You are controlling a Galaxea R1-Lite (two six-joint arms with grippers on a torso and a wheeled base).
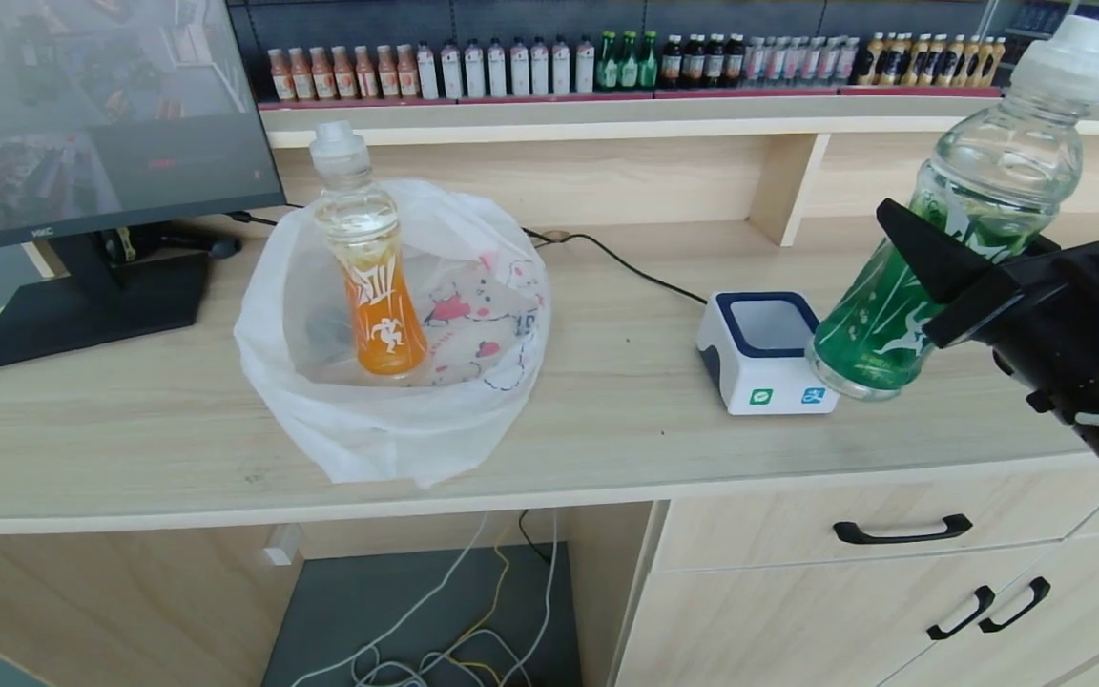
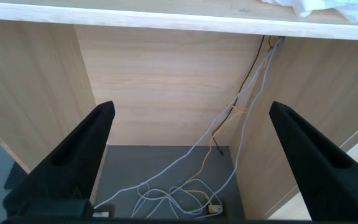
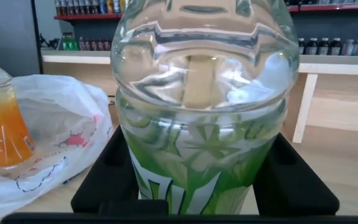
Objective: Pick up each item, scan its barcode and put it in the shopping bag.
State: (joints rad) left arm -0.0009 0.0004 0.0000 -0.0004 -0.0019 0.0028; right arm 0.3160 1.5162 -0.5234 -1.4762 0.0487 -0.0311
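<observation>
Gripping a tilted green bottle [image 1: 988, 181] at mid-body, the right gripper [image 1: 964, 277] holds its base beside the scanner [image 1: 764, 348]. Head view: orange bottle [image 1: 373, 277] upright inside the shopping bag [image 1: 397, 420]. Left wrist view: left gripper [image 2: 191, 109], fingers [image 2: 73, 162] spread wide, below the counter [image 2: 166, 15], facing cables [image 2: 185, 193].

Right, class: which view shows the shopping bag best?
The head view: the whole shopping bag, open on the counter. The right wrist view catches one side beside the green bottle; the left wrist view, a scrap at the counter's edge.
</observation>
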